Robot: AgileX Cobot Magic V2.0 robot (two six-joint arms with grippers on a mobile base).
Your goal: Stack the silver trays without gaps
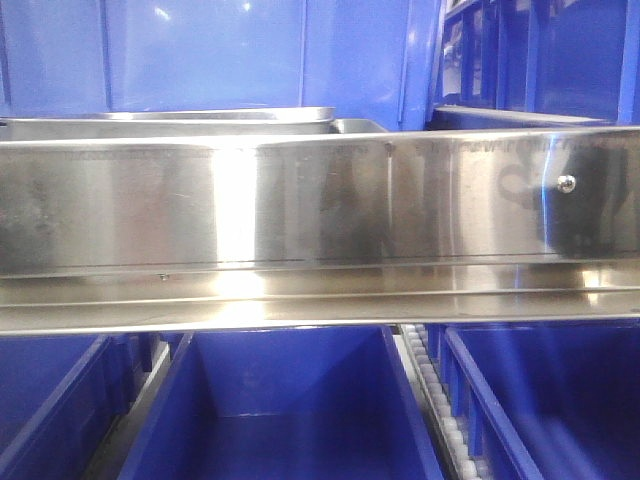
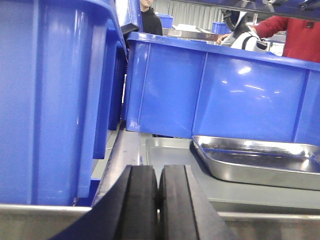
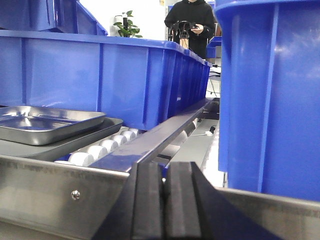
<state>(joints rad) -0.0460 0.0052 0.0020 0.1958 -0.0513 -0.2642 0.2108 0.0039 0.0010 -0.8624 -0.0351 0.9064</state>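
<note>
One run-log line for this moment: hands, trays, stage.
left hand: shut, empty | right hand: shut, empty | silver tray: resting on flat grey tray, untouched | stage: pre-grasp, both hands behind steel rail

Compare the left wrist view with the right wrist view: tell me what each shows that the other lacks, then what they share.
Only the left wrist view shows a person in a red top behind the blue plastic bin.

Only the right wrist view shows white conveyor rollers, a green potted plant and a steel rail screw.

Both show the shiny silver tray resting on a flat grey tray, blue bins, and shut black gripper fingers: left, right.
</note>
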